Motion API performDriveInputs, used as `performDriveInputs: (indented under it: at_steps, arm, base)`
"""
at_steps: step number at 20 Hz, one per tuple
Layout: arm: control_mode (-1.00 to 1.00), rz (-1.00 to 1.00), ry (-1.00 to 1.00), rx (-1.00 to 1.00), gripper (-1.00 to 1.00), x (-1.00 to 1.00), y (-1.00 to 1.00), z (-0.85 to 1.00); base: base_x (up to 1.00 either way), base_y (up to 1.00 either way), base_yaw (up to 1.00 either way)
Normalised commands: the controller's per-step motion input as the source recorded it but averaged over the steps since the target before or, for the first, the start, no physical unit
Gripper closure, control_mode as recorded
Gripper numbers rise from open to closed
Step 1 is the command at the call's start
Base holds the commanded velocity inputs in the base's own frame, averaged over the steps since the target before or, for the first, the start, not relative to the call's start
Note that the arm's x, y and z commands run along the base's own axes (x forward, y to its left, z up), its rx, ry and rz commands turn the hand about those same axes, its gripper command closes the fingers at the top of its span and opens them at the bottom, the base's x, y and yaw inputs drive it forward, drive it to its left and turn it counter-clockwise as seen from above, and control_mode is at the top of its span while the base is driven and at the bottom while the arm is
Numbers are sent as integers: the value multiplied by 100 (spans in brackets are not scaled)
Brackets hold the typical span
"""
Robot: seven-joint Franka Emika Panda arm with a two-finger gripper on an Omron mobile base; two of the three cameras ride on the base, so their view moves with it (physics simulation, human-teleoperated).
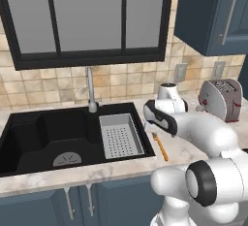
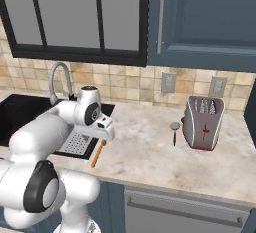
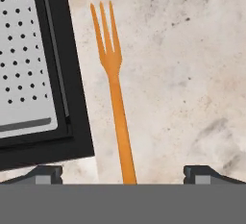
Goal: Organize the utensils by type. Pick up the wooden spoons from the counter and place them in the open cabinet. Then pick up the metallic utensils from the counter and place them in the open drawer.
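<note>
The orange-copper fork (image 3: 115, 88) lies flat on the counter (image 2: 150, 147), just beside the right rim of the black sink (image 1: 29, 133) and close to the front edge of the worktop. In the hand view its long axis runs almost straight up the picture, the tines at the top and the handle coming down to the bottom between the two dark fingertips (image 3: 48, 174). So the fork lies along the direction in which the hand looks, and its handle end is the nearer part. The jaws stand to either side of the handle, across its width, and this seems the right way to close on such a thin thing.

The gripper (image 3: 122, 176) hangs over the fork with its jaws wide and nothing between them. From the base views I judge it is above the fork but not touching it. The next move probably needs a straight descent onto the handle.

The grey perforated tray (image 1: 121, 135) sits in the sink, just beside the fork on the other side of the rim. Farther right on the counter, well apart, a short utensil with a round silver head (image 2: 174, 127) lies just beside the toaster (image 2: 202, 122). The dark blue cabinet (image 2: 200, 17) hangs above that corner.
</note>
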Motion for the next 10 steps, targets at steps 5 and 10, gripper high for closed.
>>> performDriveInputs:
  at_steps: [5, 10]
  arm:
    - [-100, -5, 15, 0, -100, 30, 0, -41]
    - [-100, -4, 11, 0, -100, 18, 0, -36]
  base:
    - [0, 0, 0]
    - [0, 0, 0]
